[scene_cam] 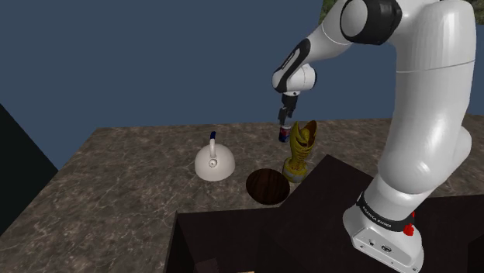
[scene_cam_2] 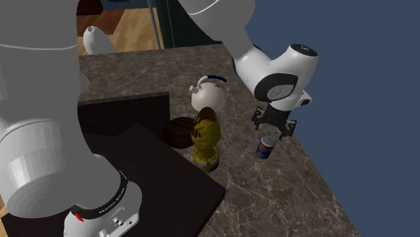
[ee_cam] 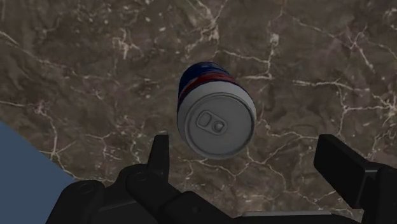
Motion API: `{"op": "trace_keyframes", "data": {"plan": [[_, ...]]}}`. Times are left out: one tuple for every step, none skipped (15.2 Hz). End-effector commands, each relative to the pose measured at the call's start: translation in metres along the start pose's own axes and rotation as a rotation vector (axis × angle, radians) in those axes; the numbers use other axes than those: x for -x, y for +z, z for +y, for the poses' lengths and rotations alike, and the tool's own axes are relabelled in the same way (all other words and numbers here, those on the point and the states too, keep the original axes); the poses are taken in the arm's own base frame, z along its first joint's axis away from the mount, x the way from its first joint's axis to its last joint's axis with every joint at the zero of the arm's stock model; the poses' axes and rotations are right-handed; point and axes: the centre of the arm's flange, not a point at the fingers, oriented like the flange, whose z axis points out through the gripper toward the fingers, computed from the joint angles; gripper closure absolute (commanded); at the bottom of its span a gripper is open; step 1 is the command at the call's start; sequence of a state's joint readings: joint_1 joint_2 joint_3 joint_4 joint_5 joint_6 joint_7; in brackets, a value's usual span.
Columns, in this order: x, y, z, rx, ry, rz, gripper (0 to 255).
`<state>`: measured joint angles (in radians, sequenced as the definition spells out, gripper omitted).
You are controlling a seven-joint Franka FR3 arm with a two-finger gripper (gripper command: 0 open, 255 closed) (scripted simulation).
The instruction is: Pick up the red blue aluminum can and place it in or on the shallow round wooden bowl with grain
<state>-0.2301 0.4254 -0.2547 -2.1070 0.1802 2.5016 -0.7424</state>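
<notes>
Gripper released, fingers spread wide, hovering just above the upright red-and-blue can on the table, can at one o'clock from the dark wooden bowl in the shoulder view

In the second exterior view the yellow vase covers one side of the wooden bowl and the foot of the white kettle. The arm runs off the shoulder view's top edge. We cannot read the label on the can: too small.
</notes>
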Motion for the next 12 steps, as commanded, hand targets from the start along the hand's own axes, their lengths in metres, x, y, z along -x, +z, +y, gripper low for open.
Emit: {"op": "trace_keyframes", "data": {"plan": [[-0.005,0.011,0.010,0.003,0.001,0.004,0],[-0.005,0.016,0.010,0.003,0.001,0.004,0],[-0.005,0.021,0.010,0.003,0.001,0.004,0],[-0.005,0.027,0.010,0.003,0.001,0.004,0],[-0.005,0.032,0.010,0.003,0.001,0.004,0],[-0.005,0.037,0.010,0.003,0.001,0.004,0],[-0.005,0.043,0.010,0.003,0.001,0.004,0],[-0.005,0.051,0.011,0.003,0.001,0.004,0],[-0.005,0.051,0.010,0.003,0.001,0.004,0],[-0.005,0.051,0.011,0.003,0.001,0.004,0],[-0.005,0.051,0.011,0.003,0.001,0.004,0],[-0.005,0.051,0.011,0.003,0.001,0.004,0]]}}
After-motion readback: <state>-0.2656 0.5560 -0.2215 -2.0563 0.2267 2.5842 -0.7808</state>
